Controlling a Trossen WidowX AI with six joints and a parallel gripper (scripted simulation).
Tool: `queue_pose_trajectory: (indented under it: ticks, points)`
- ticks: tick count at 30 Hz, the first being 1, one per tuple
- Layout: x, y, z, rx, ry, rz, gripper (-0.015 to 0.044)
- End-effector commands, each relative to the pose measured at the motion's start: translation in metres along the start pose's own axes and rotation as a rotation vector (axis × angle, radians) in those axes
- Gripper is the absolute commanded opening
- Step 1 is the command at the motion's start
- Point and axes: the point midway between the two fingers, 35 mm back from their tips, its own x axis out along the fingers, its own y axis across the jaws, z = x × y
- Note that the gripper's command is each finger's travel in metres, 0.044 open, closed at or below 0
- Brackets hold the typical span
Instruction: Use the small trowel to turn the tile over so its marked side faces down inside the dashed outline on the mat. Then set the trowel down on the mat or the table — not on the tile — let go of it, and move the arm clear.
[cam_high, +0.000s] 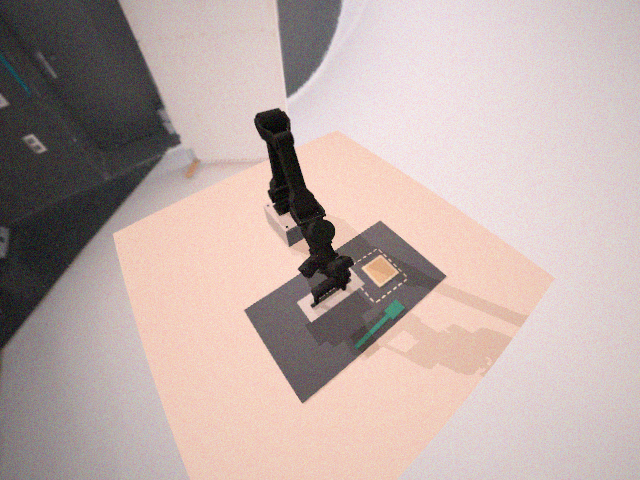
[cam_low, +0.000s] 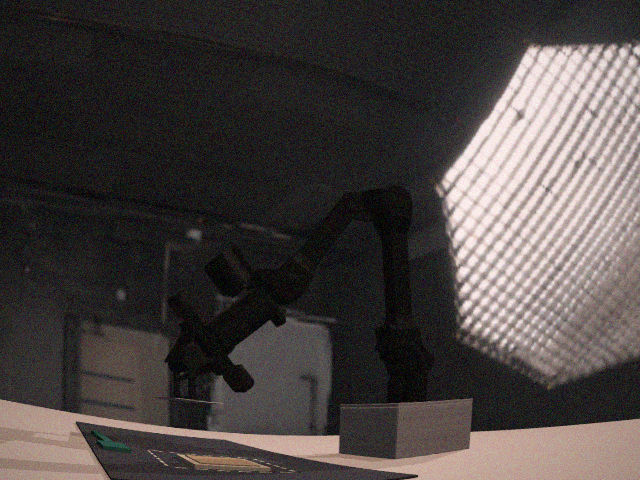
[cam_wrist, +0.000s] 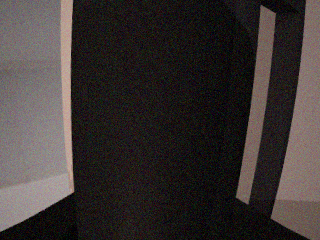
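The tile (cam_high: 381, 270) (cam_low: 227, 462) lies flat on the dark mat (cam_high: 305, 372) (cam_low: 139, 470), inside the dashed outline (cam_high: 391, 291). Its plain tan face with a paler rim is up; no dark mark shows. My gripper (cam_high: 329, 296) (cam_low: 190, 384) is shut on the trowel. The trowel's pale flat blade (cam_high: 310, 311) (cam_low: 201, 401) is held roughly level above the mat, beside the outline and off the tile. It shows nearly edge-on in the exterior view. The grip itself is hidden; a dark shape fills the middle of the wrist view.
A green flat-headed tool (cam_high: 394, 309) (cam_low: 111, 443) lies on the mat near its long edge, outside the outline. The arm's grey base block (cam_high: 284, 224) (cam_low: 405, 428) stands on the peach table (cam_high: 206, 310) behind the mat. Arm shadows cross the mat and table.
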Motion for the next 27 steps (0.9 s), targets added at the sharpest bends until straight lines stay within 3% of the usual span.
queue_pose_trajectory:
  ticks: [1, 12, 27]
  points:
    - [0.000, 0.004, 0.000, -0.007, 0.003, 0.011, 0.0000]
    - [0.002, -0.001, 0.002, 0.017, -0.012, -0.010, 0.0000]
    - [0.028, -0.004, 0.061, 0.391, -0.330, -0.129, 0.0000]
